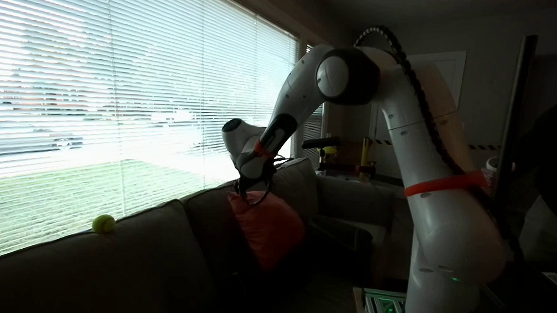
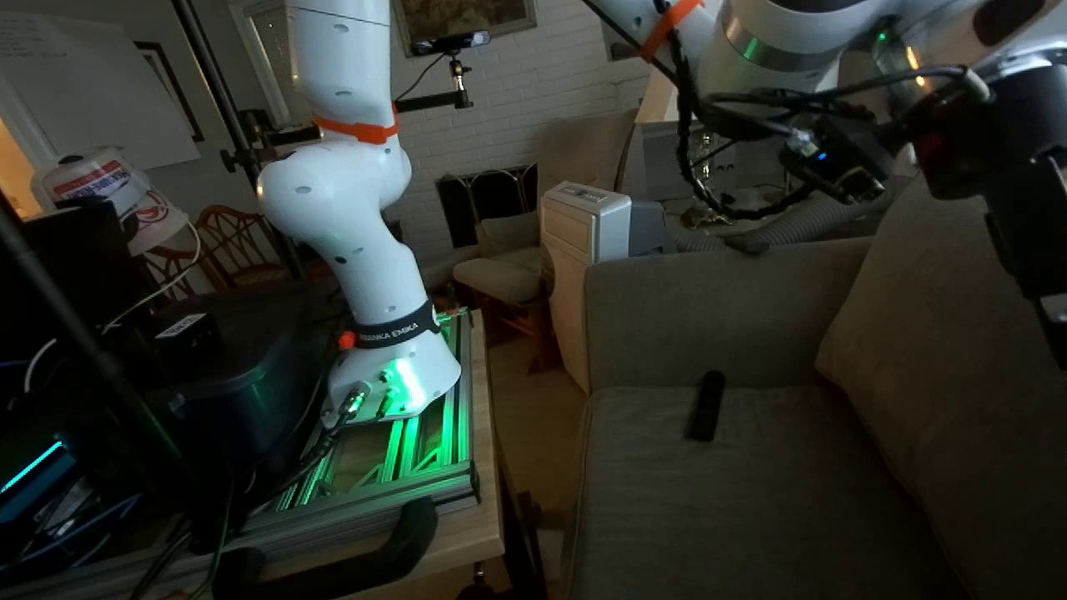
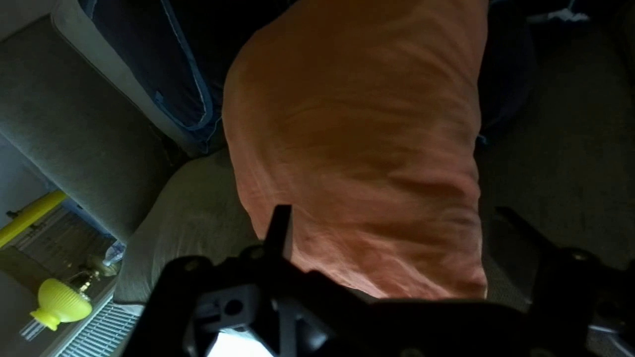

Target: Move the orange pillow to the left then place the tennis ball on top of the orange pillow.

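Note:
The orange pillow (image 1: 273, 229) leans against the sofa back in an exterior view, one corner pointing up. My gripper (image 1: 252, 193) hangs at that upper corner. Seen from the wrist, the pillow (image 3: 357, 134) fills the middle, and the gripper (image 3: 392, 210) is open wide over its near end. The left finger (image 3: 281, 228) overlaps the pillow's left edge, while the right one stands just off the right edge; contact cannot be made out. On top of the sofa back, well away from the gripper, rests the tennis ball (image 1: 103, 223); it is out of the wrist view.
The sofa back (image 1: 152, 259) runs along a window with blinds (image 1: 121, 98). A black remote (image 2: 707, 407) lies on the sofa seat (image 2: 750, 500). Dark blue cloth (image 3: 163, 64) lies beside the pillow. A yellow lamp (image 3: 62, 302) stands past the sofa's end.

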